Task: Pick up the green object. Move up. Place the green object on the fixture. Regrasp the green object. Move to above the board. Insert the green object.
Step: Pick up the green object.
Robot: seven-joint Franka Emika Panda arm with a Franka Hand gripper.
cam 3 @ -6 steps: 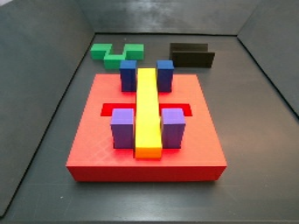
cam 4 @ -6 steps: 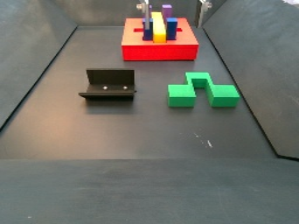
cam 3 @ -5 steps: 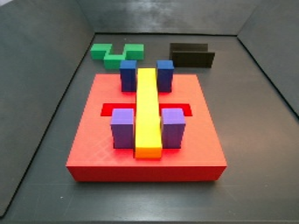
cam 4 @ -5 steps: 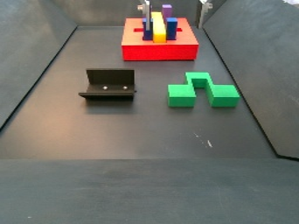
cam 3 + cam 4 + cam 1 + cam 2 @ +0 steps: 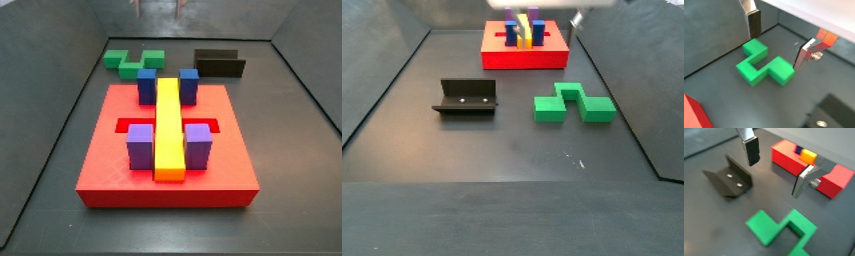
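Gripper (image 5: 777,42): hung spread and empty above the green object (image 5: 764,66).
Green object: lay on the floor beside the fixture (image 5: 466,97), ungrasped.
Progress: nothing done; pickup, fixture placement, regrasp and insertion into the board (image 5: 167,175) remained.

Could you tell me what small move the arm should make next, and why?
Probably a descent toward the green object. The tool is open and empty, its fingers apart above the floor, with the green object lying untouched below, beside the fixture. Centring over the block before closing looks sensible.
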